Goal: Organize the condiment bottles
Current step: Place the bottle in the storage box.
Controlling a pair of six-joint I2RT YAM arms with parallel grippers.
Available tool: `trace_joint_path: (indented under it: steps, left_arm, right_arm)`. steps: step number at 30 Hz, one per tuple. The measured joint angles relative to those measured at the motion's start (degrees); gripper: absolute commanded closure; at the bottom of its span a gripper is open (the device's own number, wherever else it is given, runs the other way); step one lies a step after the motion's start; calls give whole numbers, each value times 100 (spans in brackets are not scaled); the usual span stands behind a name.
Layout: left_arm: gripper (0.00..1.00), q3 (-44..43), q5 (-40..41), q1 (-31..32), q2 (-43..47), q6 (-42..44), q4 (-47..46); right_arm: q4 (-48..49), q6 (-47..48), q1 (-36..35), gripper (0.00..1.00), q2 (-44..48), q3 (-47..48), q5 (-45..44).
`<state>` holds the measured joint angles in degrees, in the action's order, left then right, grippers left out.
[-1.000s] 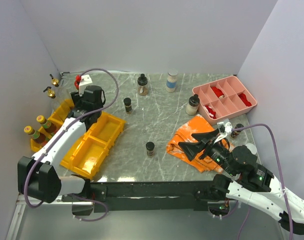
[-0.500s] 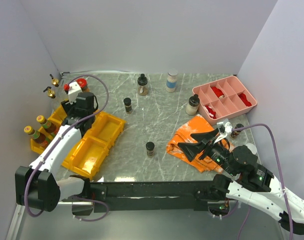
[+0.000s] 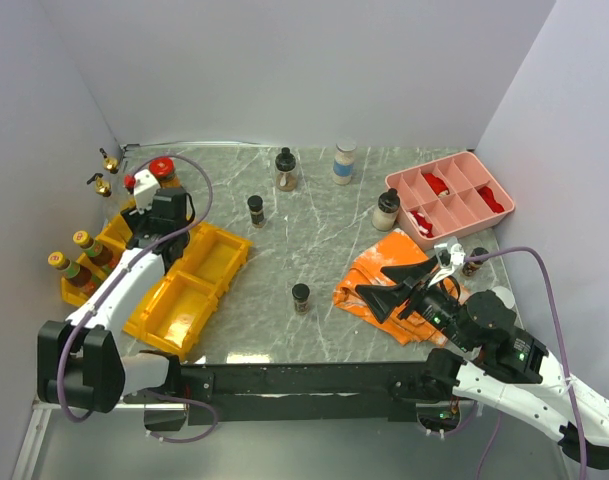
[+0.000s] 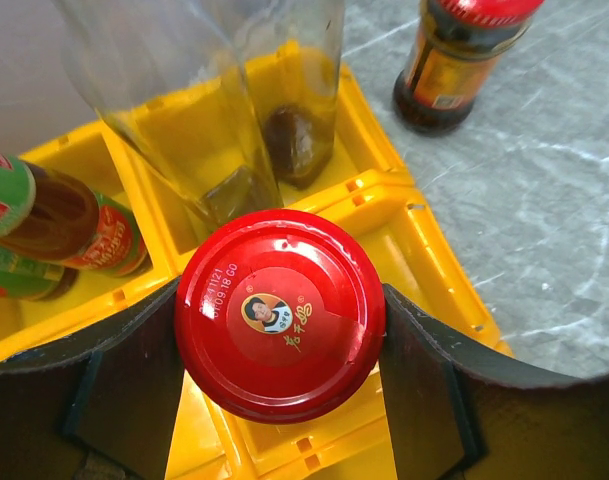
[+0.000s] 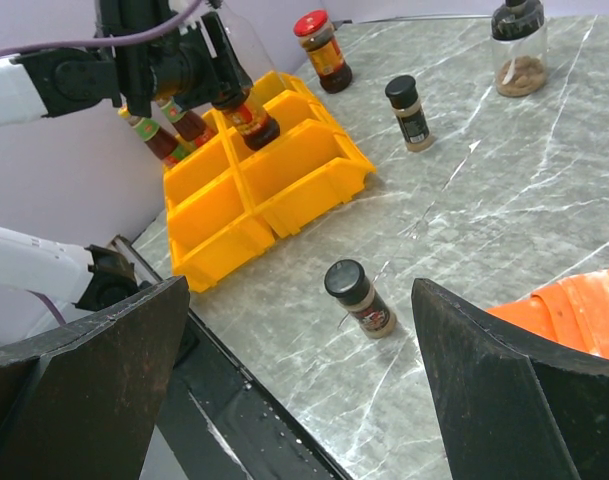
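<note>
left gripper is clamping a red-lidded jar between both fingers, holding it above the yellow bins. right gripper is hanging wide open, gripping nothing, over the orange cloth.

One red-lidded jar held above far-left bin. Second red-topped jar stood upright just beyond. Three black-capped bottles scattered mid-table, upright. Two yellow-capped bottles lodged at left edge.
</note>
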<state>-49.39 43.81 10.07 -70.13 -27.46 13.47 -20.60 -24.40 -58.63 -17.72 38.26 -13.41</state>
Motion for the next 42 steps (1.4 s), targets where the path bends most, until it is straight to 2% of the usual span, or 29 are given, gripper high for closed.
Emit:
trace_joint_path:
  steps: [6, 9, 12, 13, 15, 16, 19, 22, 27, 29, 30, 33, 42]
  left_arm:
    - [95, 155, -9, -50, -251, -138, -66]
    - [90, 155, 0, -50, -393, -221, -57]
    - [80, 155, 20, -50, -509, -317, -52]
    - [73, 157, 22, -50, -533, -350, -52]
    - [65, 170, 17, -50, -560, -382, -57]
    - [56, 181, 20, -50, -568, -407, -57]
    - [42, 181, 22, -50, -629, -498, -28]
    - [31, 181, 35, -50, -699, -564, 57]
    - [24, 98, 63, -52, -702, -695, 286]
    - [16, 48, 50, -52, -702, -728, 409]
    - [9, 13, 63, -52, -699, -734, 452]
    - [2, -201, 63, -61, -651, -710, 518]
    - [3, -1019, -240, -61, -175, -358, 621]
  right_arm:
    - [-2, 0, 0, 0, 11, 15, 0]
    - [-2, 0, 0, 0, 74, 15, 0]
    - [-2, 0, 0, 0, 118, 15, -2]
    - [-2, 0, 0, 0, 120, 15, -2]
    - [-4, 0, 0, 0, 120, 15, 0]
    - [-7, 0, 0, 0, 122, 15, -2]
    - [-37, 0, 0, 0, 149, 15, -7]
    - [-87, -2, 0, 0, 243, 15, -20]
    - [-96, -22, 0, 0, 428, 15, -28]
    - [-118, -22, 0, 0, 428, 15, -26]
    - [-144, -22, 0, 0, 426, 15, -26]
    - [-179, -22, 0, 0, 428, 33, -24]
    - [-170, -24, 0, 0, 431, 42, -20]
